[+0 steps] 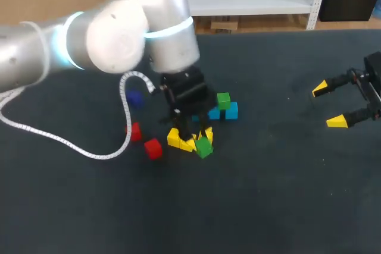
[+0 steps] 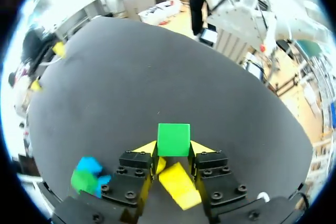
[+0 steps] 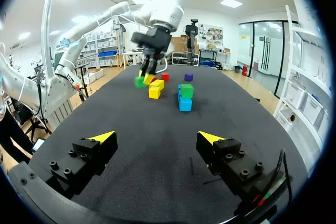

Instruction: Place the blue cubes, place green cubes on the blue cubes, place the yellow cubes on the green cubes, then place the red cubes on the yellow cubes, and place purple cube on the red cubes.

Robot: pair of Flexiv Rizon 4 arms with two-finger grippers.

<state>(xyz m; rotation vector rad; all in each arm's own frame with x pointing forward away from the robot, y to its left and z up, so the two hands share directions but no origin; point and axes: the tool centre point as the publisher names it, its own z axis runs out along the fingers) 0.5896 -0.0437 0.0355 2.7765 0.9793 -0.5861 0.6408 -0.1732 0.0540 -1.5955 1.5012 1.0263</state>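
Observation:
My left gripper is shut on a green cube, its yellow tips pressing on two opposite sides, low over the dark table. Yellow cubes lie just beside and under it; one yellow cube shows below the fingers. Behind them stand three light blue cubes side by side, with a second green cube on top. Two red cubes and a purple cube lie to the left. My right gripper hangs open and holds nothing at the far right, well away from the cubes.
A white coiled cable hangs from my left arm down across the table's left part, near the red cubes. The table's far edge runs behind the cubes.

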